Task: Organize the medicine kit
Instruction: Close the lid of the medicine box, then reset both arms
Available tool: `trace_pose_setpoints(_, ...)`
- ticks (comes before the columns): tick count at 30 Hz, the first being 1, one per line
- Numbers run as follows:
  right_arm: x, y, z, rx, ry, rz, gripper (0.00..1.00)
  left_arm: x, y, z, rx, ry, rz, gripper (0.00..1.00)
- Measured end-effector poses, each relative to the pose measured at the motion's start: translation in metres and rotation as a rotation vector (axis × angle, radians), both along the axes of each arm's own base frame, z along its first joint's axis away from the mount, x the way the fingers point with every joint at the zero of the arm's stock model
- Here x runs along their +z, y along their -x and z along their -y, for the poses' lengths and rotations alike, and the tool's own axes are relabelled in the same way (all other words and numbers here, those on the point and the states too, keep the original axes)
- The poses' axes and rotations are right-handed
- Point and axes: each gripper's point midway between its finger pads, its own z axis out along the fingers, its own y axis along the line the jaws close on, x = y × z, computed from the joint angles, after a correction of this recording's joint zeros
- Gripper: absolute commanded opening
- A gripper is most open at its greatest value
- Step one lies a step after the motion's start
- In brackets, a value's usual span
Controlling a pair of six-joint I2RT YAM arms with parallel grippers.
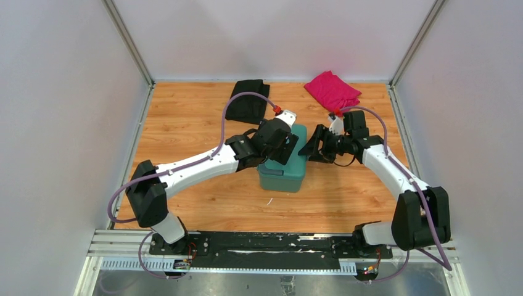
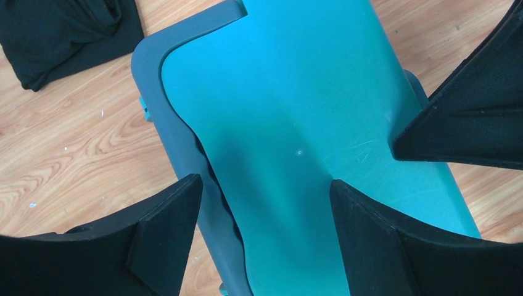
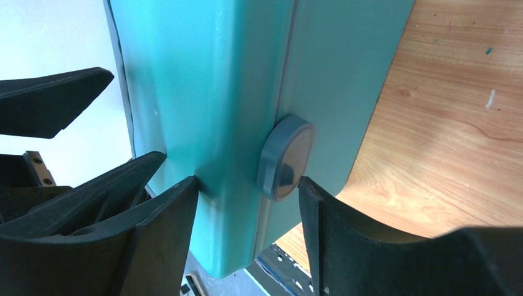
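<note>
Teal kit [image 1: 281,176] shut, unpinned: L hand [image 2: 265,182] apart over lid [image 2: 296,117], R hand [image 3: 248,182] apart astride knob [image 3: 285,157]; sideways nudge could skid it.

This is a robotics lab test cell. A wood-grain laminate tabletop [image 1: 185,123] is boxed in by plain white panel walls [image 1: 61,123] at nine, twelve and three o'clock, joined by bare aluminium corner posts [image 1: 131,43]. At six o'clock, a slotted aluminium rail [image 1: 123,237] with a black mounting plate [image 1: 265,243] carries the white-and-black left arm [image 1: 191,166] and right arm [image 1: 388,169], both trailing exposed purple cables [image 1: 225,117].

your left gripper [image 2: 262,188] hangs spread wide over the closed medicine kit [image 2: 290,111]; black cloth [image 2: 61,37] near.
</note>
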Motion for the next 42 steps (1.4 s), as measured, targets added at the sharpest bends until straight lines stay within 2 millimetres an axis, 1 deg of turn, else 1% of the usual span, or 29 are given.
trace_pose_setpoints(4,-0.001,0.001,0.008,-0.032,0.049,0.004,0.75,0.003,0.003,-0.001,-0.011,-0.017,-0.016,0.82)
trace_pose_setpoints(7,0.009,0.002,0.024,-0.087,0.135,0.054,0.80,0.015,0.002,-0.002,-0.011,-0.025,-0.011,0.84)
trace_pose_setpoints(10,0.034,0.005,0.042,-0.156,0.208,0.155,0.85,0.037,0.000,-0.006,0.005,0.001,0.029,0.90)
trace_pose_setpoints(11,0.044,0.006,0.047,-0.178,0.221,0.194,0.88,0.048,0.000,-0.012,0.019,0.016,0.050,0.92)
trace_pose_setpoints(13,0.069,0.010,0.063,-0.254,0.258,0.304,0.90,0.071,0.004,-0.026,0.055,0.064,0.096,0.96)
trace_pose_setpoints(15,0.093,0.018,0.079,-0.331,0.284,0.408,0.92,0.090,0.014,-0.051,0.109,0.124,0.138,0.99)
trace_pose_setpoints(17,0.111,0.028,0.094,-0.397,0.309,0.488,0.93,0.100,0.025,-0.078,0.166,0.171,0.172,1.00)
trace_pose_setpoints(19,0.121,0.041,0.111,-0.460,0.351,0.538,0.95,0.101,0.037,-0.109,0.233,0.210,0.196,1.00)
trace_pose_setpoints(21,0.126,0.053,0.126,-0.507,0.395,0.568,0.96,0.095,0.050,-0.139,0.299,0.238,0.208,1.00)
trace_pose_setpoints(22,0.126,0.059,0.132,-0.521,0.412,0.576,0.96,0.091,0.055,-0.151,0.325,0.244,0.210,1.00)
trace_pose_setpoints(23,0.125,0.065,0.139,-0.539,0.439,0.580,0.96,0.084,0.063,-0.167,0.358,0.249,0.210,1.00)
trace_pose_setpoints(24,0.124,0.069,0.144,-0.550,0.459,0.581,0.96,0.080,0.066,-0.174,0.375,0.253,0.210,1.00)
trace_pose_setpoints(26,0.122,0.078,0.153,-0.572,0.497,0.588,0.96,0.066,0.077,-0.197,0.424,0.260,0.209,1.00)
trace_pose_setpoints(28,0.121,0.086,0.161,-0.587,0.524,0.598,0.96,0.054,0.084,-0.213,0.460,0.258,0.205,1.00)
trace_pose_setpoints(29,0.120,0.090,0.164,-0.594,0.537,0.601,0.96,0.045,0.089,-0.223,0.487,0.258,0.204,1.00)
trace_pose_setpoints(32,0.116,0.097,0.172,-0.606,0.571,0.602,0.96,0.031,0.096,-0.243,0.549,0.256,0.205,1.00)
trace_pose_setpoints(36,0.109,0.099,0.177,-0.607,0.611,0.585,0.96,0.017,0.101,-0.258,0.610,0.238,0.203,1.00)
trace_pose_setpoints(40,0.102,0.101,0.180,-0.608,0.630,0.575,0.96,0.012,0.104,-0.267,0.635,0.229,0.208,1.00)
trace_pose_setpoints(42,0.101,0.102,0.181,-0.610,0.630,0.578,0.96,0.013,0.104,-0.269,0.642,0.231,0.213,1.00)
